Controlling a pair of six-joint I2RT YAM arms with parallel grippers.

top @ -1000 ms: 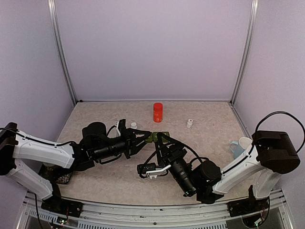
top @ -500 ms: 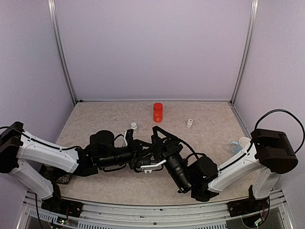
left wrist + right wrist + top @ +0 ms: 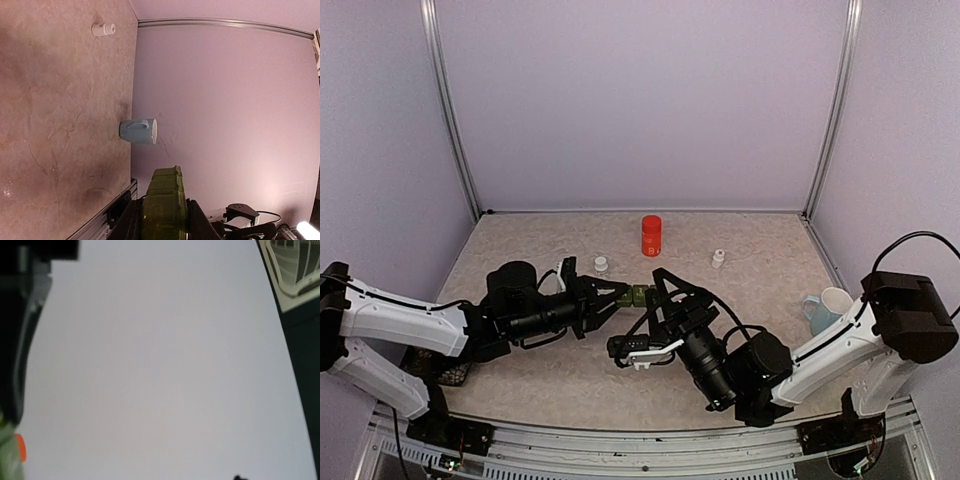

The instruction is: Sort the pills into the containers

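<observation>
1. The worktop (image 3: 520,385), a mottled beige surface, fills the lower half of the top view. Pale lilac walls close it in.
2. The right arm (image 3: 830,345) enters from the lower right corner and the left arm (image 3: 410,320) from the lower left. We see them meet just below the frame's centre.
3. The pale blue mug (image 3: 823,308) sits at the middle right, near the worktop's right edge.
4. The orange bottle (image 3: 651,235) stands upright above centre, close to the back wall.
5. The containers (image 3: 640,294), a dark green strip, lie just below centre. The left jaws are nearly closed and clamped on one end. In the left wrist view the strip rises at bottom centre between two dark fingers (image 3: 196,220).
6. The right jaws stand about half open at the right end of the containers, and we see that end between them. In the right wrist view a blurred green edge shows in the lower left corner.
7. Two small white pieces (image 3: 601,264) (image 3: 718,258) sit either side of the orange bottle, slightly lower.
</observation>
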